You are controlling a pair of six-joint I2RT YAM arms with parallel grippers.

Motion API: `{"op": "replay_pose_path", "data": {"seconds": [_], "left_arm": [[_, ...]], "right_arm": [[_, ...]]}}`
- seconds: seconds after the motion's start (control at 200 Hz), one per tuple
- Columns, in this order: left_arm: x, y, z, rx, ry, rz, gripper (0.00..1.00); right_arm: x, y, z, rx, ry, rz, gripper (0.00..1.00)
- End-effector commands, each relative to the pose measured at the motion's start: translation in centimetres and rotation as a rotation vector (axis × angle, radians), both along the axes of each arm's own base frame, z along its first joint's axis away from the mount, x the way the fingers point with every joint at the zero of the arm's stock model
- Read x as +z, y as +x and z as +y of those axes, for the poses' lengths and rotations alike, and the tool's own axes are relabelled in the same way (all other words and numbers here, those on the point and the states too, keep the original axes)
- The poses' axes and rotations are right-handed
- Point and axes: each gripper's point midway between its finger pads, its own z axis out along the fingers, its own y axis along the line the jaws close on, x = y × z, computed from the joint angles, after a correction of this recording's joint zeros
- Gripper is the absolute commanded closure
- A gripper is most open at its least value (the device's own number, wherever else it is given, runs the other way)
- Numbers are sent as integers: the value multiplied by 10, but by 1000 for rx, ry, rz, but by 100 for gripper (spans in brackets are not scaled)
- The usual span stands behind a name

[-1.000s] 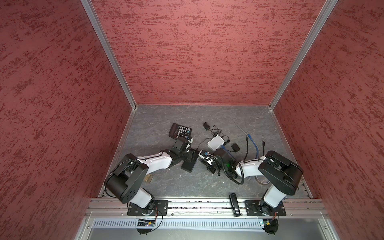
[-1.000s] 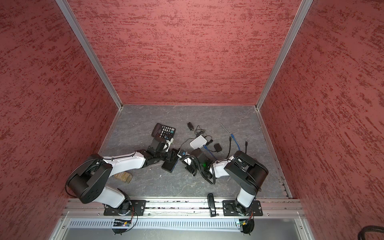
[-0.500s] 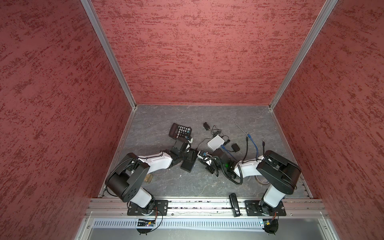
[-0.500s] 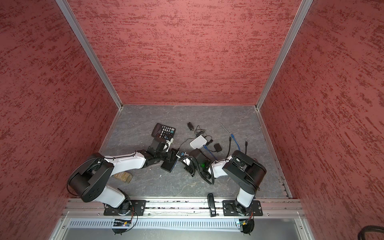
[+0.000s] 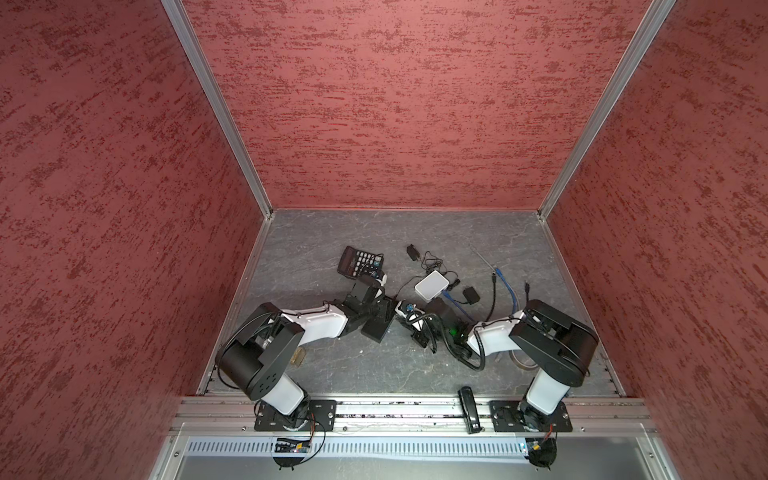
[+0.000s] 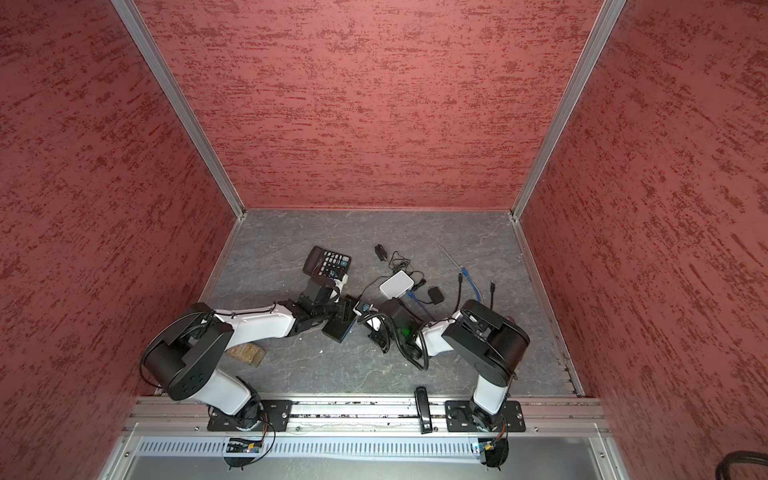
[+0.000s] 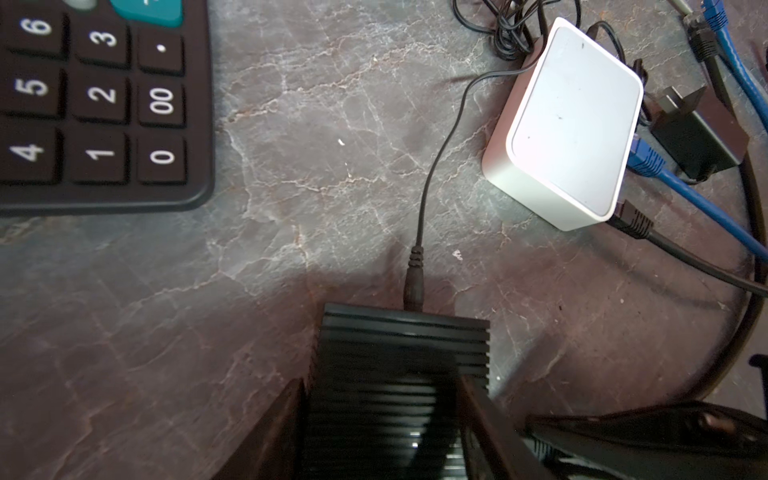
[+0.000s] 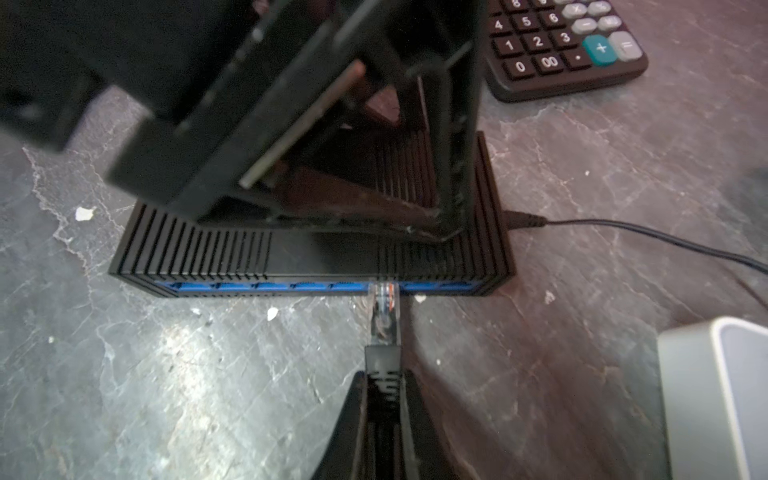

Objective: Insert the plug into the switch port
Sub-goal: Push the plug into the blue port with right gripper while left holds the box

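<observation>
Right claw (image 8: 382, 376), pinched on the clear plug (image 8: 383, 305), holds its tip at a blue port (image 8: 384, 286) of the black switch (image 8: 316, 257), which the left claw (image 7: 382, 399) clamps against the table (image 8: 166, 374). Insertion looks barely begun; next, a straight push home.

Top views evenly lit and sharp; wrist views dim, foreground blurred.

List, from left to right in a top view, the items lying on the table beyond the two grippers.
calculator → white box → small black adapter → blue cable
</observation>
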Motion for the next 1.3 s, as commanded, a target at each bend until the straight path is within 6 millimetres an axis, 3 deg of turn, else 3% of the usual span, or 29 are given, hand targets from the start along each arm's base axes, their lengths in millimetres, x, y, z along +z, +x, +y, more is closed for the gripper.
{"op": "replay_pose_path", "data": {"seconds": [0.0,0.205,0.496,0.877,1.292], "left_arm": [[-25,-31,-11,-76,11,109,42],[-27,-37,-14,-68,0,125,43],[-34,-51,-29,-92,-32,158,43],[-43,-68,-46,-116,-37,214,44],[-49,-92,-68,-233,-128,283,44]], "right_arm": [[39,16,16,-49,154,-89,100],[47,21,18,-83,189,-110,100],[37,22,22,-92,185,-131,100],[68,35,34,-102,244,-193,100],[84,45,47,-70,287,-307,100]]}}
